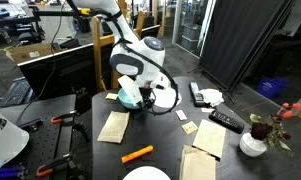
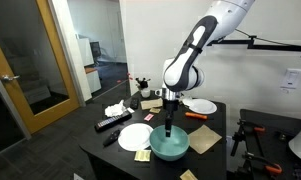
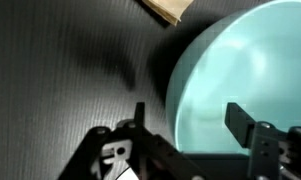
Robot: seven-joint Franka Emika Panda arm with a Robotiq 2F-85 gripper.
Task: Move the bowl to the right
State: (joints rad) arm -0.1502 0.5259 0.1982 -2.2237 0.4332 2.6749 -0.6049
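The teal bowl (image 2: 171, 149) stands on the black table near its front edge; it also shows in an exterior view (image 1: 129, 97) under the arm. In the wrist view the bowl (image 3: 240, 70) fills the right side. My gripper (image 3: 190, 115) is open and points down at a slight tilt over the bowl's rim. One finger is outside the rim over the table and the other is inside the bowl. In an exterior view my gripper (image 2: 169, 129) reaches down to the bowl's rim. I cannot tell if the fingers touch the bowl.
White plates (image 2: 135, 136) (image 2: 200, 105) lie on either side of the bowl. Brown napkins (image 1: 113, 126) (image 1: 208, 138), an orange marker (image 1: 137, 153), remotes (image 1: 226, 120) and a white vase with flowers (image 1: 254, 141) lie on the table. A napkin corner (image 3: 165, 8) shows in the wrist view.
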